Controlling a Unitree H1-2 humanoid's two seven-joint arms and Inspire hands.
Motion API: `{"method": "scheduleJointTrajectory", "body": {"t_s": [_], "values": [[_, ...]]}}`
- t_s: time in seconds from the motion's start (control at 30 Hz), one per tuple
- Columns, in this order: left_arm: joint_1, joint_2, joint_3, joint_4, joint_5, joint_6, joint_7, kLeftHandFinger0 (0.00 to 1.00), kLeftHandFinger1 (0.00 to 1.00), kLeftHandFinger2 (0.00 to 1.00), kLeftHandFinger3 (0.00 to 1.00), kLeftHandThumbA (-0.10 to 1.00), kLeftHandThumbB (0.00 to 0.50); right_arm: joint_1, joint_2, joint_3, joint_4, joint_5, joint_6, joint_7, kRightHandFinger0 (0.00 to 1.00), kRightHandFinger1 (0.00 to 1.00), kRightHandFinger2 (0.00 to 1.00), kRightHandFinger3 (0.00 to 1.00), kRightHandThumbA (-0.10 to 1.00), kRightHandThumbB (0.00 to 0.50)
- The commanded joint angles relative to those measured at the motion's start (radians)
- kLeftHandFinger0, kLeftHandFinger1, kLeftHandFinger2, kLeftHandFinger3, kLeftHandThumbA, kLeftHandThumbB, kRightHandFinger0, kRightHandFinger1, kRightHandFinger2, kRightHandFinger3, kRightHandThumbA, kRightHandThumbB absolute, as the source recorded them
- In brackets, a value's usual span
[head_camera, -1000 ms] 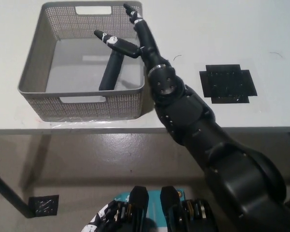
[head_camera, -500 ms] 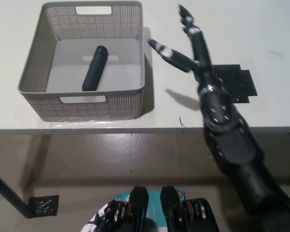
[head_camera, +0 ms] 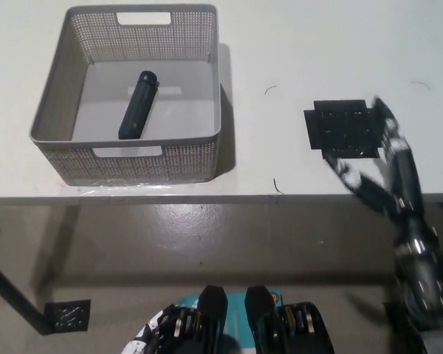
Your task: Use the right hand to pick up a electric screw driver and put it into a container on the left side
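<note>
The electric screwdriver [head_camera: 136, 105], a dark cylinder, lies tilted on the floor of the grey mesh container [head_camera: 207, 144] at the table's left. My black right hand [head_camera: 387, 181] is open and blurred over the table's front edge at the right, far from the container and holding nothing. The white left hand shows partly at the bottom edge of the head view.
A black square mat [head_camera: 343, 127] lies on the white table [head_camera: 280, 44] at the right, just behind my right hand. The table's front edge runs across the middle of the picture, with grey floor [head_camera: 177, 243] below it.
My right hand let go of the screwdriver in the container, then swung right and back toward the table's front edge. The screwdriver settled on the container floor.
</note>
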Motion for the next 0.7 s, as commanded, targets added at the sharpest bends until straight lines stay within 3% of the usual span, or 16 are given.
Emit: {"method": "scheduleJointTrajectory", "body": {"t_s": [0.0,0.17,0.27,0.4,0.47,0.67], "values": [[-0.011,0.006,0.052,-0.013,-0.024,-0.041,0.038,1.0,1.0,1.0,1.0,1.0,0.182,0.231,-0.025,0.019,-0.235,0.09,-0.164,0.097,1.0,1.0,1.0,1.0,1.0,0.363],[-0.011,-0.003,0.077,0.008,-0.026,-0.069,0.037,1.0,1.0,1.0,1.0,1.0,0.184,0.311,0.0,0.007,-0.102,0.111,-0.266,0.109,1.0,1.0,1.0,1.0,0.95,0.347],[-0.015,-0.01,0.087,0.022,-0.034,-0.08,0.036,1.0,1.0,1.0,1.0,1.0,0.181,0.34,0.006,-0.011,-0.046,0.131,-0.273,0.126,1.0,1.0,1.0,1.0,0.93,0.344],[-0.023,-0.012,0.106,0.021,-0.045,-0.072,0.029,1.0,1.0,1.0,1.0,1.0,0.177,0.388,0.019,-0.019,-0.006,0.151,-0.272,0.14,1.0,1.0,1.0,1.0,0.95,0.42],[-0.023,-0.013,0.111,0.02,-0.038,-0.068,0.028,1.0,1.0,1.0,1.0,1.0,0.171,0.411,0.032,-0.03,0.011,0.17,-0.273,0.16,1.0,1.0,1.0,1.0,0.93,0.401],[-0.027,-0.019,0.116,0.023,-0.049,-0.062,0.024,1.0,1.0,1.0,1.0,1.0,0.179,0.446,0.056,-0.051,0.08,0.18,-0.273,0.186,1.0,1.0,1.0,1.0,0.93,0.416]]}}
